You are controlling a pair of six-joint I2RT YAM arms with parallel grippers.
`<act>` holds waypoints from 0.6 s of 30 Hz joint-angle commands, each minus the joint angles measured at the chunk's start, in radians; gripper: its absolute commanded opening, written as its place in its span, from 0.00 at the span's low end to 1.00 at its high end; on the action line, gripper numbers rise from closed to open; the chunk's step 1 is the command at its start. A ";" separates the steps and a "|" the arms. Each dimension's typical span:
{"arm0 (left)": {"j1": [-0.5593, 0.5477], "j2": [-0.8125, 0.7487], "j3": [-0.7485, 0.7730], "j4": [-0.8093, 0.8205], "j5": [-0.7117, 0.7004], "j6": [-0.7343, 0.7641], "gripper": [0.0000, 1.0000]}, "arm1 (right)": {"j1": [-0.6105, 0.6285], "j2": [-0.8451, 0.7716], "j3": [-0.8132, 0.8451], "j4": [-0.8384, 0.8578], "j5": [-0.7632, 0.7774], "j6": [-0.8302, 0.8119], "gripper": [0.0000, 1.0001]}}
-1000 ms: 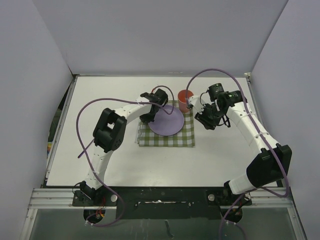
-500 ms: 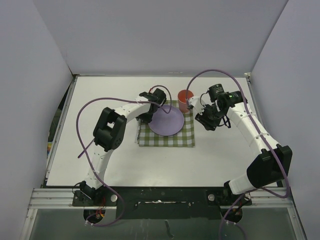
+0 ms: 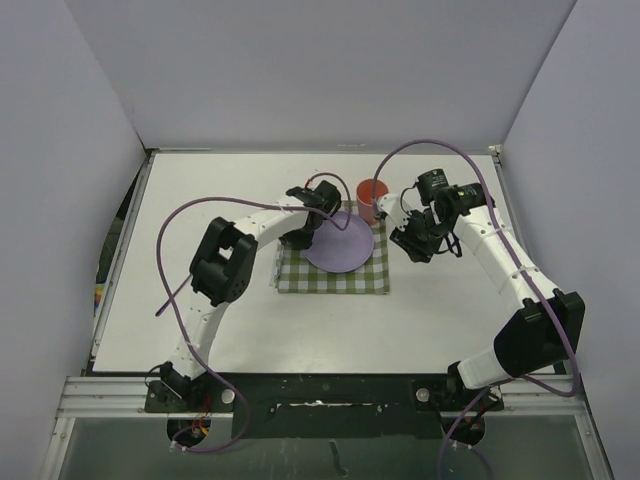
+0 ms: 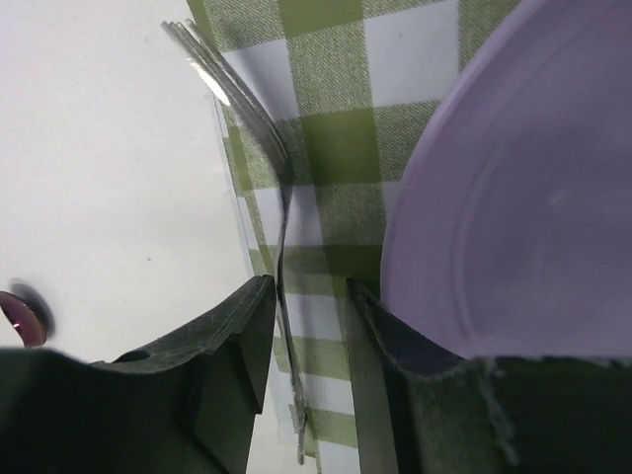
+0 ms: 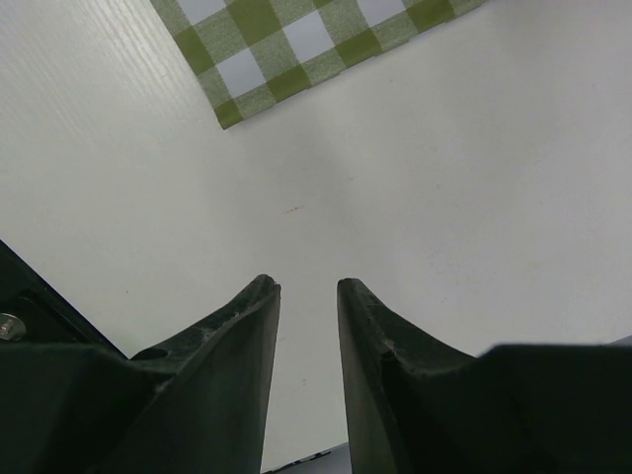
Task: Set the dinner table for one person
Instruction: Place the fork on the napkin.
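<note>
Here the left gripper (image 4: 308,291) hangs low over the left edge of the checked cloth (image 4: 341,148), its jaws parted only narrowly. A thin, pale fork (image 4: 281,197) runs lengthwise through the gap, against the left finger with space only on its right, so it looks laid down rather than pinched. The tines point away ahead of the fingertips. The purple plate (image 4: 513,217) sits just outside the right finger, and the bare white dinner table (image 4: 99,197) spreads out just beyond the left finger. The step in hand seems to be leaving the fork beside the plate, and doing it well probably means getting out cleanly. The gripper should rise straight up with the jaws kept evenly apart, so that neither pad catches the handle and drags it off the cloth or against the plate's rim. A little more opening first would give a safer margin, though the right finger has scant room before it meets the plate. Whether the fork lies flat or on its side is hard to tell. The right gripper (image 5: 306,291) hovers over plain tabletop with a narrow empty gap, the cloth's corner ahead of it and the red cup (image 3: 370,193) near its far side in the top view.
</note>
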 commanded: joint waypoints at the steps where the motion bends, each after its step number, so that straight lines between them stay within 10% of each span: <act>1: -0.014 -0.195 -0.005 0.042 0.005 -0.058 0.34 | -0.007 -0.052 -0.018 0.010 -0.020 0.013 0.32; 13: 0.066 -0.468 -0.094 0.001 -0.049 -0.059 0.34 | -0.006 -0.020 -0.005 0.004 -0.059 0.022 0.31; 18: 0.053 -0.605 -0.327 0.078 0.171 -0.162 0.30 | -0.006 -0.017 -0.011 0.015 -0.064 0.026 0.31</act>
